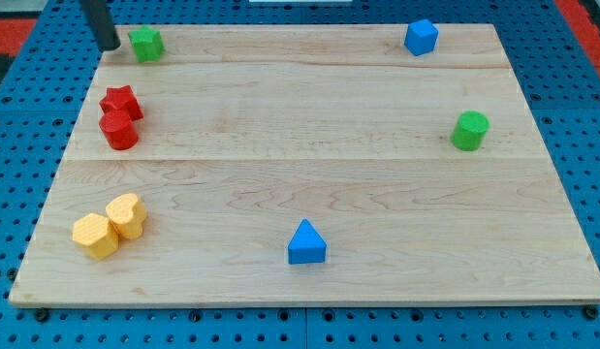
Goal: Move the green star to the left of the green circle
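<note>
While my tip point(110, 45) stood just beside green star point(145, 44) at counter's point(309, 145) top-left corner, green circle point(469, 130) sat near right edge; no pincer visible.

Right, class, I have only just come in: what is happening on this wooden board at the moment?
A robot arm's dark rod is working the board. My tip sits at the view's top left corner, just left of the green star, placed to push it rightward. The green circle stands far off at the view's right, so the star is not yet beside it. The other blocks lie apart from the tip.
</note>
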Controlling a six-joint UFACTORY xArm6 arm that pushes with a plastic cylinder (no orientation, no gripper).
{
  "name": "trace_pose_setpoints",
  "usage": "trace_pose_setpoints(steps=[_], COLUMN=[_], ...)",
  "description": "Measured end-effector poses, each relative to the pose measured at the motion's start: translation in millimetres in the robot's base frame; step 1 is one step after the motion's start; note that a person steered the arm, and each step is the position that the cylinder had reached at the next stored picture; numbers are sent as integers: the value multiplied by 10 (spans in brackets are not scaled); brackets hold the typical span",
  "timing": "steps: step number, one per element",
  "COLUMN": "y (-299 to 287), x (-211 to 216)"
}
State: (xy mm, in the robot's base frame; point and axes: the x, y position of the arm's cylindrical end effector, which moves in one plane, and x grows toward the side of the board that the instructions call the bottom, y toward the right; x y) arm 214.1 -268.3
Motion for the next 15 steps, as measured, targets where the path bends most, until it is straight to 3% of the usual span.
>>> trace_pose_setpoints(steps=[1, 2, 3, 4, 5, 6, 7, 9, 10, 12, 13, 14, 15], y=[947, 1636, 1351, 1078, 852, 1517, 2607, 2071, 1796, 1649, 1621, 2222, 3230], x=[12, 764, 225, 36, 443, 887, 1252, 590, 1057, 1140, 1438, 1955, 2248])
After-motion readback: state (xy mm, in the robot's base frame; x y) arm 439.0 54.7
